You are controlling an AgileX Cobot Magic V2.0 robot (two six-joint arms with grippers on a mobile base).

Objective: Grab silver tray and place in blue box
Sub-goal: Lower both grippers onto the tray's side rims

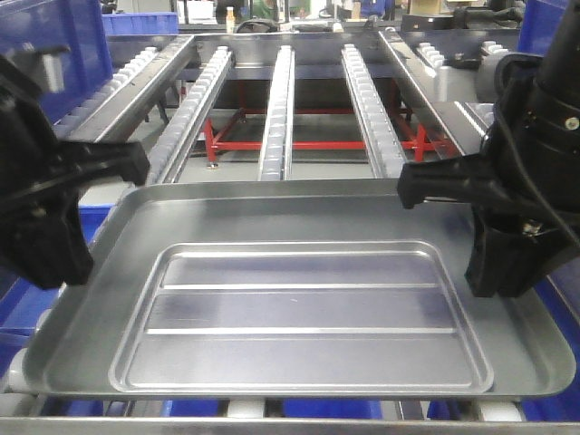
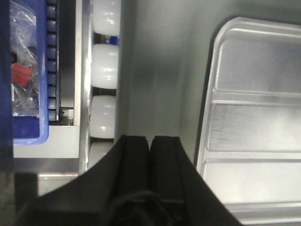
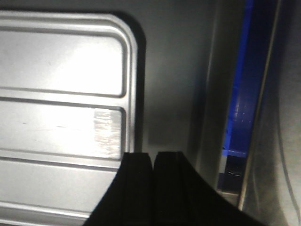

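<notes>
Conveyor rollers (image 1: 276, 109) carry the silver tray (image 1: 304, 308). Left gripper (image 2: 149, 139) at nine o'clock, right gripper (image 3: 153, 156) at three, both closed empty

The silver tray (image 1: 304, 317), lower middle of the frame, is brushed pale grey metal crossed by two bright parallel ridge lines. The wider tray (image 1: 272, 213) around it is a plainer, duller silver-grey. The left gripper (image 2: 150, 143) and the right gripper (image 3: 153, 157) have matt black jaws. In the upper middle, a red frame (image 1: 317, 145) shows between grey roller rails (image 1: 276, 109). The rollers (image 2: 104, 66) are white. At far left, a blue bin (image 2: 29, 140) holds clear bags (image 2: 23, 28) and a red item (image 2: 19, 73).
</notes>
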